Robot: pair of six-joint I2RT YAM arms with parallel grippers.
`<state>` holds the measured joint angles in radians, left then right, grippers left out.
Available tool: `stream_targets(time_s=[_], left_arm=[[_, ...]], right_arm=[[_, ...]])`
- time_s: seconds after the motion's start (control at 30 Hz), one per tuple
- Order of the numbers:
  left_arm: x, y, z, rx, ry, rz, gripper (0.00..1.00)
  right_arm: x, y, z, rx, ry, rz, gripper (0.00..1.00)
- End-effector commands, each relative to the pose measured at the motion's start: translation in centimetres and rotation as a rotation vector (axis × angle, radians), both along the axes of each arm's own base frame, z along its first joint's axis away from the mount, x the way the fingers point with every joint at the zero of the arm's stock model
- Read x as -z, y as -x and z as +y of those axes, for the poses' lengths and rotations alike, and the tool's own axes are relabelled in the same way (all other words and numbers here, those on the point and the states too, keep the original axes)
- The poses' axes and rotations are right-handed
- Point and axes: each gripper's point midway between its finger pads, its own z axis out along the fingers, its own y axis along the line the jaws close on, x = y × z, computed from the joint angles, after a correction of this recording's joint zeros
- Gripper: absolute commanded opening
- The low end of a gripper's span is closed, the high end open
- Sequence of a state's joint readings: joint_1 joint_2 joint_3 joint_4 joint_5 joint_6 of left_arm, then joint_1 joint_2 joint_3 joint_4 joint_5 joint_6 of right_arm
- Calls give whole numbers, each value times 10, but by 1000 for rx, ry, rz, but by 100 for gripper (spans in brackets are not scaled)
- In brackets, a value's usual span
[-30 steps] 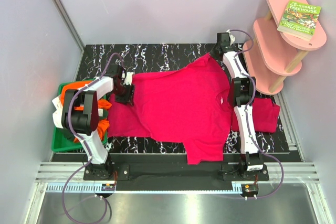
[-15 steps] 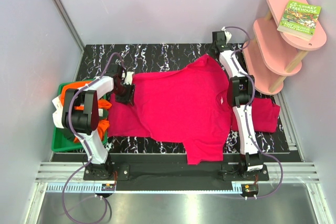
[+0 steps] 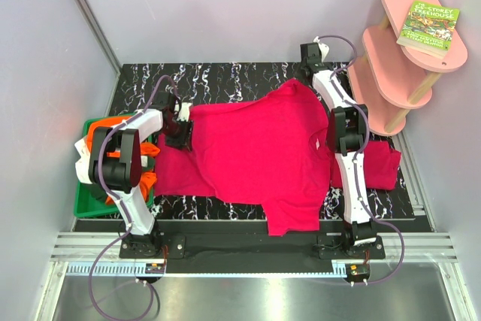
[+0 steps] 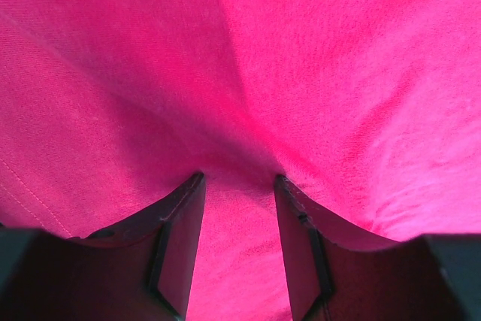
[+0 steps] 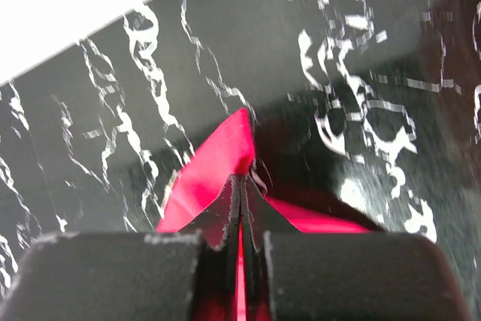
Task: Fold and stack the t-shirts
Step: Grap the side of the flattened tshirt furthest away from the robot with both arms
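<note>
A crimson-pink t-shirt (image 3: 255, 148) lies spread over the black marbled table (image 3: 225, 84). My left gripper (image 3: 180, 134) rests on its left edge. In the left wrist view its jaws stand apart, tips (image 4: 238, 178) pressed into the pink cloth (image 4: 301, 73), gripping nothing. My right gripper (image 3: 303, 74) is at the shirt's far right corner. In the right wrist view it (image 5: 242, 178) is shut on a point of pink cloth (image 5: 210, 171) lifted off the table. A second pink t-shirt (image 3: 382, 165) lies folded at the right, beside the right arm.
A green tray (image 3: 84, 204) at the left edge holds orange (image 3: 101, 127) and white (image 3: 81, 157) t-shirts, partly hidden by the left arm. A pink tiered shelf (image 3: 391, 80) with a green book (image 3: 428, 28) stands at the back right. Grey walls close in the table.
My right gripper has moved a little farther back and to the left, drawing the shirt's far corner with it. The left gripper has stayed put.
</note>
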<state>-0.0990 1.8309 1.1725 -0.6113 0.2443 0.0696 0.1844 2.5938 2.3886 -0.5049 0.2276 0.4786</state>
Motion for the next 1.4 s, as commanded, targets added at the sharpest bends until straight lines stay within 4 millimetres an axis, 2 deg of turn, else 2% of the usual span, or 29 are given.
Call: stream_targets(time_s=[0.0, 0.07, 0.1, 0.17, 0.2, 0.3, 0.37, 0.4, 0.6, 0.93, 1.37], left_arm=[[7, -3, -9, 9, 38, 20, 48], [7, -3, -9, 9, 38, 20, 48], [7, -4, -9, 11, 38, 18, 48], [7, -4, -9, 9, 37, 17, 48], [7, -4, -9, 9, 38, 19, 48], [7, -4, -10, 7, 41, 20, 48], [7, -5, -10, 6, 39, 20, 48], [7, -5, -10, 6, 39, 18, 48], [9, -7, -11, 2, 45, 23, 48], [10, -4, -9, 7, 30, 28, 47], [10, -3, -8, 11, 28, 29, 47]], right_arm=[[-44, 10, 5, 6, 2, -58, 0], [-42, 12, 5, 9, 7, -56, 0], [-40, 12, 4, 12, 11, -54, 4], [-38, 10, -1, 25, 38, -55, 19], [-43, 7, -1, 27, 42, -68, 36], [-55, 0, -1, 28, 46, -103, 54], [-59, -3, -1, 27, 43, -114, 58], [-65, -6, 1, 18, 32, -131, 58], [-63, -14, 13, -11, -14, -144, 58], [-15, -18, 20, 6, -72, -74, 57], [13, -17, 16, 35, -85, -36, 57]])
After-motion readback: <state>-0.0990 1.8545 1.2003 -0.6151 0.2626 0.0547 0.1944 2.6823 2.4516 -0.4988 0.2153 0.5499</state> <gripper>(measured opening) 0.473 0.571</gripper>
